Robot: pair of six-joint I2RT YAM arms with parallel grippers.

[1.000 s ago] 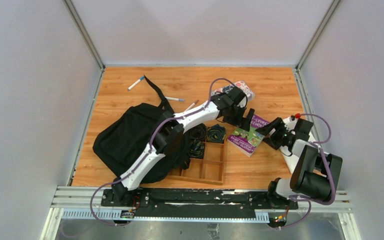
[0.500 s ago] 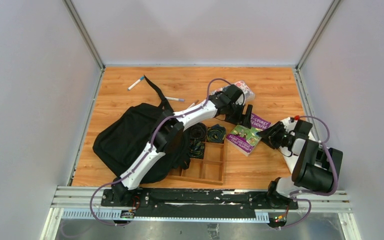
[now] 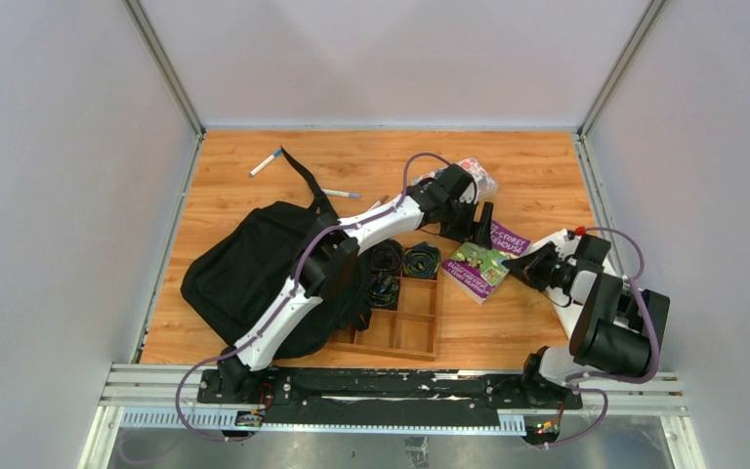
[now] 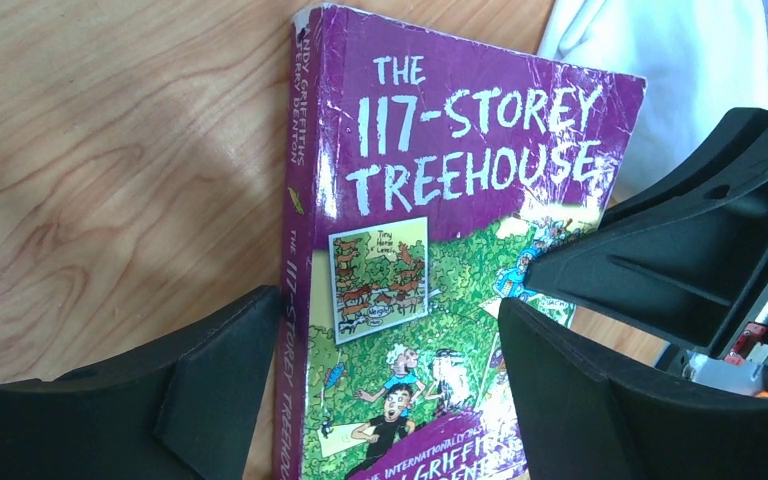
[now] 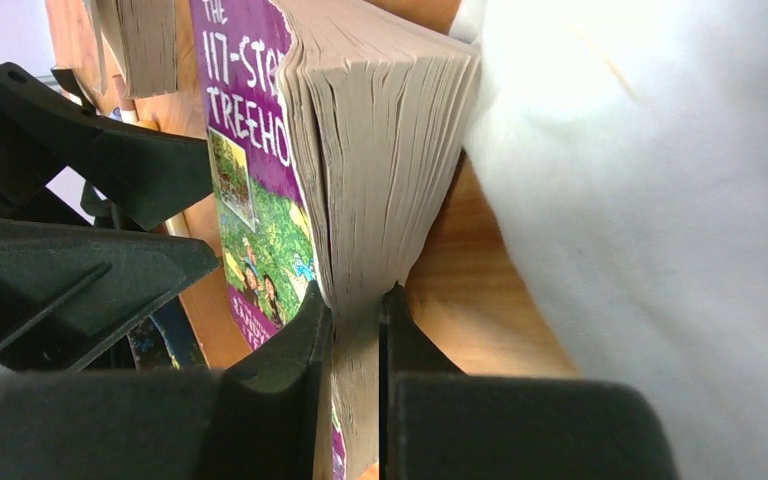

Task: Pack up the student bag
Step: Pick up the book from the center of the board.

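A purple paperback book (image 3: 482, 264), "The 117-Storey Treehouse", lies on the table to the right of the wooden tray. My right gripper (image 5: 357, 302) is shut on the book's (image 5: 360, 160) page edge at one corner, with both fingertips close together. That corner is tilted up off the wood. In the top view the right gripper (image 3: 527, 262) sits at the book's right side. My left gripper (image 4: 388, 312) hovers open just above the cover (image 4: 430, 230), its fingers straddling the book's width. The black student bag (image 3: 249, 274) lies floppy at the left, partly under the left arm.
A wooden compartment tray (image 3: 437, 315) with coiled cables in its far cells sits between bag and book. Two pens (image 3: 266, 161) (image 3: 340, 193) and a pencil (image 3: 373, 205) lie at the back. A patterned book (image 3: 477, 172) rests behind the left gripper.
My right gripper has shut on the book's edge. The left gripper has shifted only slightly over the cover, staying open.
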